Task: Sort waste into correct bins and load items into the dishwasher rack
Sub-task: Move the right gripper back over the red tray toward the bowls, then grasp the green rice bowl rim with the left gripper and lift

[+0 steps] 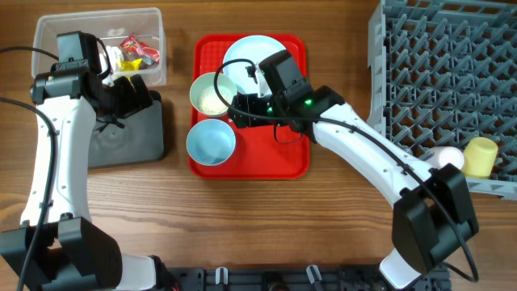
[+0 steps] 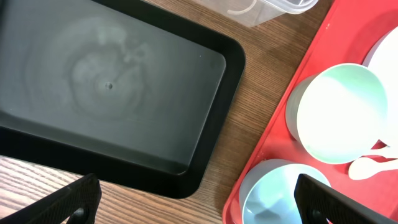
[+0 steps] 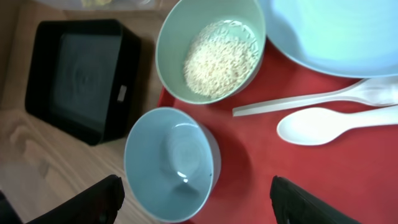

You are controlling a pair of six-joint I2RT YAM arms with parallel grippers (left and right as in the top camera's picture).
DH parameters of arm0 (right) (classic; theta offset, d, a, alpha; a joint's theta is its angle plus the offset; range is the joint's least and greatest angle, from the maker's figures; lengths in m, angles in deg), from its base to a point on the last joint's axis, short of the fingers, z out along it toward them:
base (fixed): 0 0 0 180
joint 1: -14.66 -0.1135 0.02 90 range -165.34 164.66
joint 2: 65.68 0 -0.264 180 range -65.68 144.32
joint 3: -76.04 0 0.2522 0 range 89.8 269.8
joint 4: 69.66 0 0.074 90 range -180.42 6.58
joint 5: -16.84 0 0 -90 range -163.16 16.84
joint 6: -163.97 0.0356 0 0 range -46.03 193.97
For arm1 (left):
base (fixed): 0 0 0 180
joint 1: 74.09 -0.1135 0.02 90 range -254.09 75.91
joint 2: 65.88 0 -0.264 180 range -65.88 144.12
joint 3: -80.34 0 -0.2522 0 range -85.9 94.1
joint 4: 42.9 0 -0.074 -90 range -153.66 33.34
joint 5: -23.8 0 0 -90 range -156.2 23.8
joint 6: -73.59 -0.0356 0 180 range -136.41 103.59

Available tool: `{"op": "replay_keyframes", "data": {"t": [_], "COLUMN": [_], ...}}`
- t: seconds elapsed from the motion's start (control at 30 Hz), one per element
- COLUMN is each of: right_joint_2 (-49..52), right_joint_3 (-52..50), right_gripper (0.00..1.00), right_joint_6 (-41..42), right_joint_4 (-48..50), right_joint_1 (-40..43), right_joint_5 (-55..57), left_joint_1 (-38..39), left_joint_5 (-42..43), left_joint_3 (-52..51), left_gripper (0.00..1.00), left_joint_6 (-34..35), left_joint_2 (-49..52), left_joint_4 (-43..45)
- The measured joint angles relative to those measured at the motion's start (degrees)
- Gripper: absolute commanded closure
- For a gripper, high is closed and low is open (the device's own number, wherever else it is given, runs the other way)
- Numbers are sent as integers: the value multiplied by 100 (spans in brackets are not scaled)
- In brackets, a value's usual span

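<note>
Empty blue bowl [image 3: 171,162]: probably light, stiff, slick; best pinched at rim. Right end effector [image 3: 196,190] spread wide above, holding nothing.

Fingers' view: my two dark fingers [image 3: 93,200], spread wide, frame the lower edge. On the red tray [image 3: 261,168] are an empty blue bowl [image 3: 169,163], a pale bowl [image 3: 177,43] of white grains [image 3: 219,59], a plate [image 3: 336,34], a spoon [image 3: 329,124] and a second white utensil [image 3: 298,102]. A black tray [image 3: 81,74] sits on the desk [image 3: 31,168].

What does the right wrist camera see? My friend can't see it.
On a red tray sit a bowl of white rice grains and an empty pale blue bowl. A white spoon and a plate lie right of them, a black tray left, on the table.
</note>
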Motion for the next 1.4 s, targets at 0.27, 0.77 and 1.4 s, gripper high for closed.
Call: {"op": "replay_keyframes", "data": {"t": [0.27,0.77,1.4], "right_joint_2": [83,79,79], "right_joint_3": [0,2,2], "right_gripper": [18,16,16], "right_joint_6": [136,9,-350], "right_joint_4": [-243,-1475,-2026], "right_joint_1": [44,1593,1919], "right_joint_5": [514,459,767], "left_joint_1": [28,2149,3403], "left_joint_5": [313,533,-498], "left_joint_3": [0,0,-11], "left_gripper": [0,0,54], "left_joint_6": [-118,-684,-1335], "left_joint_2": [0,741,2131], "left_joint_4": [-57,1716,2618]}}
